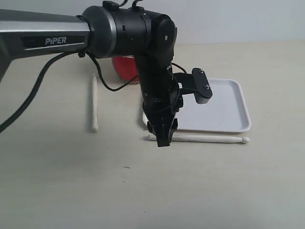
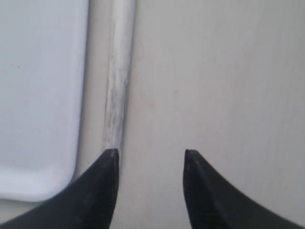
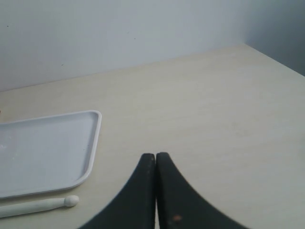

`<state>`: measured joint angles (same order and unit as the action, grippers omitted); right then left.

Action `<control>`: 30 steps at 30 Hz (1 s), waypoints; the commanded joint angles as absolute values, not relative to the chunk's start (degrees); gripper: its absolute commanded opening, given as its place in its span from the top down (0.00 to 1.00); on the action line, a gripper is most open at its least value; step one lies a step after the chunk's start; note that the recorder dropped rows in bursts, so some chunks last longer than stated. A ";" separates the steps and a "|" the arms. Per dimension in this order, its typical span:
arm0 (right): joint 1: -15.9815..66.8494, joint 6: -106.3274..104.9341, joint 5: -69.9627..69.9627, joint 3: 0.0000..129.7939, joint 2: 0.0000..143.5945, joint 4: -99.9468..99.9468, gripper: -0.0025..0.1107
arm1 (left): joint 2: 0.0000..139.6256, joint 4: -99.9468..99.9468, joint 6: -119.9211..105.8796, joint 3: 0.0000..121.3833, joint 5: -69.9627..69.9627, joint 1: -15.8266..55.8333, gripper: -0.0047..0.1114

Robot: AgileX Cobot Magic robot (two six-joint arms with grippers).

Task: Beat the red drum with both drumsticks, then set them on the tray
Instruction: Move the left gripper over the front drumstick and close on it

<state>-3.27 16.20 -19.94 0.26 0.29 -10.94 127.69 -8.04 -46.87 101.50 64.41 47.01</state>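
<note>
- The glossy red barrel-shaped drum (image 1: 125, 67) stands on the pale, matte cream surface (image 1: 190, 191) toward the back. Most of it is hidden behind the black arm, so only part of its shiny rounded side shows.
- The flat, glossy white plastic tray (image 1: 224, 107), rectangular with rounded corners and a low raised rim, lies to the right of the drum, and nothing can be seen on it.
- One slim cream wooden drumstick (image 1: 209, 139) lies on the surface just beside the tray's near long edge and parallel to it, its small rounded tip pointing right.
- In the left wrist view this drumstick (image 2: 119, 86) shows grey, streaky wear along its shaft, with a thin strip of surface between it and the smooth tray rim (image 2: 78, 95).
- The other cream wooden drumstick (image 1: 94, 102) lies on the surface well to the left of the tray, left of the drum, and nothing touches it.
- The left claw (image 1: 164, 140) points down over the left end of the drumstick by the tray.
- In its own view, the left claw (image 2: 151, 157) has its two black tapered fingers partly open and holds nothing. One fingertip (image 2: 112, 156) sits over the stick's shaft, the other over bare surface.
- The right claw (image 3: 156, 158) has its smooth black fingers pressed flat together with nothing between them. It is held well above the surface, pointing nearly level, away from the tray and the drumstick (image 3: 38, 206).
</note>
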 commanded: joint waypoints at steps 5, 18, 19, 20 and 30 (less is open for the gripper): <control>-3.70 16.19 -19.75 0.00 0.00 -10.97 0.98 | 131.20 -6.74 -43.18 102.96 63.75 47.06 0.59; -3.70 16.19 -19.75 0.00 0.00 -10.97 0.98 | 132.47 -3.38 -41.49 103.26 60.77 46.92 0.59; -3.70 16.19 -19.75 0.00 0.00 -10.97 0.98 | 132.83 -3.38 -41.49 103.26 60.63 46.92 0.59; -3.70 16.19 -19.75 0.00 0.00 -10.97 0.98 | 133.25 -3.38 -41.49 103.26 60.63 46.92 0.59; -3.70 16.19 -19.75 0.00 0.00 -10.97 0.98 | 133.96 -3.52 -41.49 103.26 60.12 46.92 0.59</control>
